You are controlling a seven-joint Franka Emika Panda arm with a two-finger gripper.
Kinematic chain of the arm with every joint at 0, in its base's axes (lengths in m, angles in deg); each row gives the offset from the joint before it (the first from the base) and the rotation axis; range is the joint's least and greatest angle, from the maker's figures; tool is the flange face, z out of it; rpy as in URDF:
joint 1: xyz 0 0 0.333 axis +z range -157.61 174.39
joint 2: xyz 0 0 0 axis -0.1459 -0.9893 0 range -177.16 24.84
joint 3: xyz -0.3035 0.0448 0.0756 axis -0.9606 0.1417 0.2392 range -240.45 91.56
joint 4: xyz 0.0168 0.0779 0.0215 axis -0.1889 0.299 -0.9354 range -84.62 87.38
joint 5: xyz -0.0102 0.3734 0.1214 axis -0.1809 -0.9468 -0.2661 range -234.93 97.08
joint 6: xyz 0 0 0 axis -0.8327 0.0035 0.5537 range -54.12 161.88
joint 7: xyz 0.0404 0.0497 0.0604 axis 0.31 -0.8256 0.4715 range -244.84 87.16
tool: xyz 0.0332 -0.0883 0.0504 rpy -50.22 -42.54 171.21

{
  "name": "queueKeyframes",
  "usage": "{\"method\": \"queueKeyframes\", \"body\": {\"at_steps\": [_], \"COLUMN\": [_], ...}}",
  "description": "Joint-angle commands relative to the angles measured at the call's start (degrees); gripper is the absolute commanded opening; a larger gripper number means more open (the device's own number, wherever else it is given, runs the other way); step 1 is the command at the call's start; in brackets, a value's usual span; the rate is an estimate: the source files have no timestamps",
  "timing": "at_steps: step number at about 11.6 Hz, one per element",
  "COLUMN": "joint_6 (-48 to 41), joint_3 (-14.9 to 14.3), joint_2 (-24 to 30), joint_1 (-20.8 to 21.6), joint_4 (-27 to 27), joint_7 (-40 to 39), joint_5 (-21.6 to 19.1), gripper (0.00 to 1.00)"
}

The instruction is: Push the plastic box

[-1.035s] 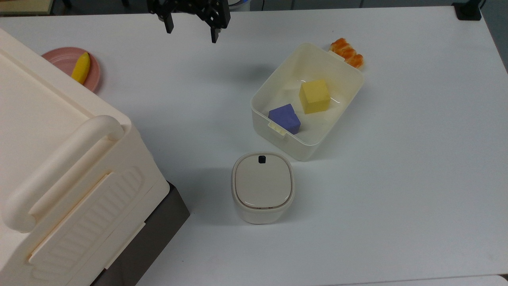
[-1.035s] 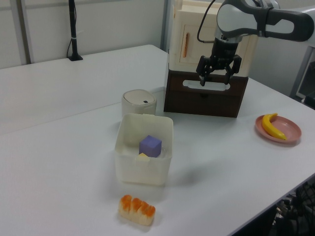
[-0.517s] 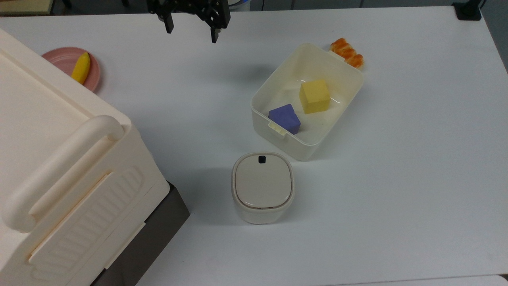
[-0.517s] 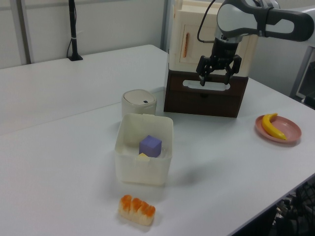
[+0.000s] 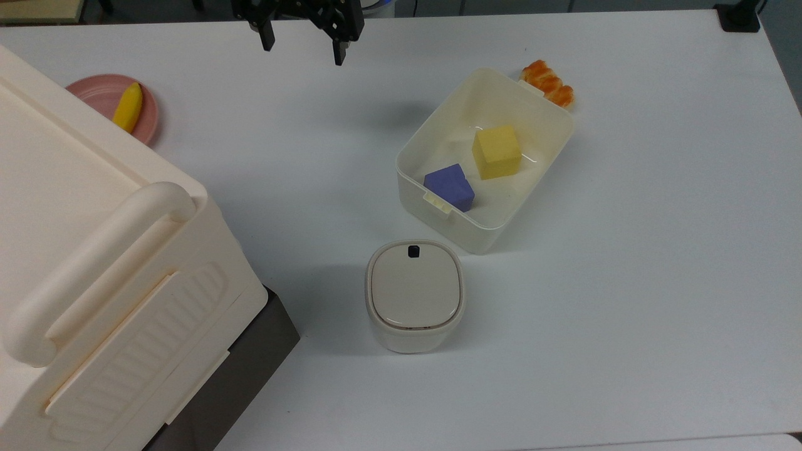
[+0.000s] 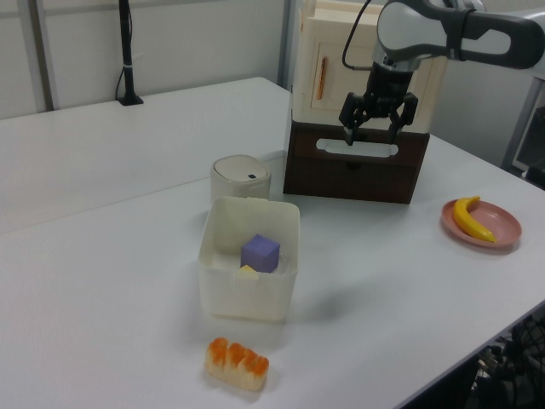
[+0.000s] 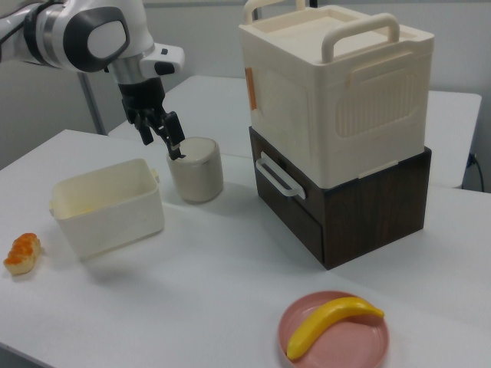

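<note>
One plastic box (image 5: pixel 485 156): cream-white, rectangular, lidless, rounded corners, smooth glossy walls, a small ribbed tab handle on each short end. It sits on the white counter (image 5: pixel 658 250) right of centre in the top view, turned diagonally, long axis running from 7 to 1 o'clock. Contents: one yellow cube (image 5: pixel 497 151), matte, toward the 1 o'clock end; one purple block (image 5: pixel 450 186), matte, toward the 7 o'clock end, just beside the tab.

One orange-and-white segmented food piece (image 5: pixel 548 82), glossy, lies on the counter at the box's 1 o'clock corner, just beside the tab handle there.

One lidded bin (image 5: pixel 414 294), cream, rounded-square, flat lid with a small black button, stands near the box at its 7 o'clock in the top view, apart from it.

One large ribbed crate (image 5: pixel 94 282), cream plastic with a thick arched handle, stacked on a dark wood-grain drawer unit (image 7: pixel 360 207) with a pale handle, at 8 o'clock in the top view.

One pink plate (image 5: pixel 103 94), round, carrying a yellow banana (image 5: pixel 128 107), at 10 o'clock in the top view.

One gripper (image 5: pixel 303 49), black, two fingers spread wide and holding nothing, hangs above the counter at 11 o'clock in the top view, well apart from the plastic box.
</note>
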Motion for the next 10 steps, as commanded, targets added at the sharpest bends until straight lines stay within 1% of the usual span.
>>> {"method": "queueKeyframes", "body": {"at_steps": [1,2,3,6,7,8,9,10], "joint_6": [-3.4,-3.5,-3.5,-6.0,-6.3,-6.3,-6.3,-6.3], "joint_3": [-0.2,-0.2,-0.2,0.0,0.0,0.1,0.0,0.0], "joint_2": [-1.6,-1.4,-0.9,2.7,3.0,3.0,3.0,2.8], "joint_1": [-0.3,-0.1,0.3,3.0,4.0,5.1,7.4,8.9], "joint_4": [-3.9,-3.7,-2.6,3.6,5.0,6.3,8.4,9.5], "joint_7": [-1.3,-2.3,-5.3,-21.2,-23.8,-26.0,-27.5,-28.2], "joint_5": [-1.8,-1.8,-1.8,-1.0,-0.7,0.5,2.1,3.5], "gripper": [1.0,1.0,1.0,1.0,1.0,1.0,1.0,1.0]}}
